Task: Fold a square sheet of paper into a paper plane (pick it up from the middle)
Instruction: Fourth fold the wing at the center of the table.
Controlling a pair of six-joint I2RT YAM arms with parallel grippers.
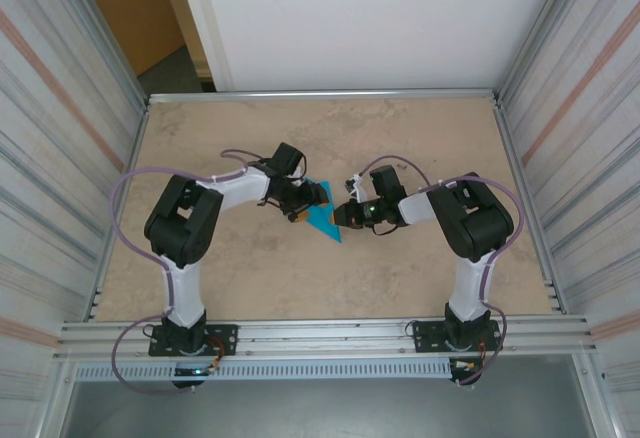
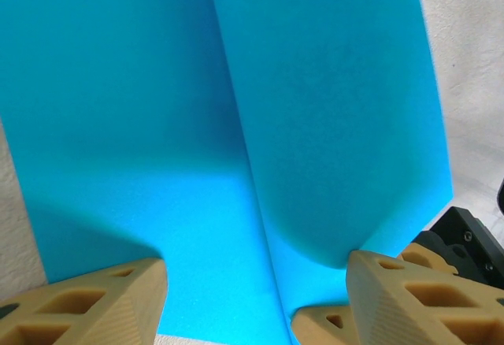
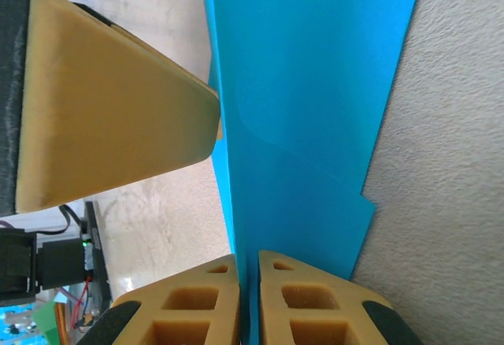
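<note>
Paper (image 1: 325, 216) lies near the middle of the table (image 1: 420, 138), partly folded. One crease runs its length, and in the left wrist view a flap curls over beside it.

Right gripper (image 3: 248, 282): fingers pinched together on the paper's edge.
Left gripper (image 2: 256, 282): fingers spread wide with the paper between them, not gripped.

Step in hand, as I read it: pressing a fold flat. The right pinch should serve as a firm anchor. Close the left fingers squarely across the crease and slide along it. No sideways tug, or the thin sheet may tear.

Room: both grippers crowd the table's middle, close together. There is bare table all round, and the side wall (image 1: 585, 158) is well apart.
</note>
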